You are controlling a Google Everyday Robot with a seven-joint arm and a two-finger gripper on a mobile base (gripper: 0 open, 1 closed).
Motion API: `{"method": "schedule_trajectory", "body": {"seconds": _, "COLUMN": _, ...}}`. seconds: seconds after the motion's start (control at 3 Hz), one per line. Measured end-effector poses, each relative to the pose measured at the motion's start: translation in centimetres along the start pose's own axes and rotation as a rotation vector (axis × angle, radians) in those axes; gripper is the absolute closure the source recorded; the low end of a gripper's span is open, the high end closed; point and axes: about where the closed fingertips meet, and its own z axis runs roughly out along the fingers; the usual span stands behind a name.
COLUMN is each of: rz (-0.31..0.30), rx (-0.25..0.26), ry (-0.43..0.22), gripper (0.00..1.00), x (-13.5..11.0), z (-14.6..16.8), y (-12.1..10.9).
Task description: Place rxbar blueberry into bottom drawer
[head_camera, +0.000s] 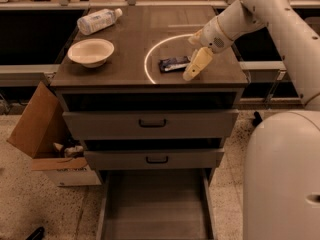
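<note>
Light: dim and warm, falling from above.
Glare: a white arc (147,64) is gleaming on the dark brown tabletop (125,39).
Gripper: the cream gripper (194,59) is hovering above the tabletop, at that arc's right side.

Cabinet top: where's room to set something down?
Bare surface lies between the bowl and the rxbar blueberry, and behind the bar up to the back edge. Crowded: the right front, where the gripper is beside the bar, and the left, with bowl and water bottle.
</note>
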Motion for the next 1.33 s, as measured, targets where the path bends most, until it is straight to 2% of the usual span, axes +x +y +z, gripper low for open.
{"method": "schedule_trajectory", "body": {"seconds": 0.67, "rz": 0.038, "rx": -0.027, "ry": 0.0, "gripper": 0.0, "x": -0.5, "z": 2.5, "y": -1.1}}
{"method": "schedule_trajectory", "body": {"seconds": 1.0, "rz": 0.047, "rx": -0.032, "ry": 0.018, "gripper": 0.19, "x": -0.1, "z": 3.2, "y": -1.3}}
{"method": "schedule_trajectory", "body": {"seconds": 1.33, "rz": 0.053, "rx": -0.034, "ry": 0.035, "gripper": 0.42, "x": 0.5, "z": 3.4, "y": -1.4}}
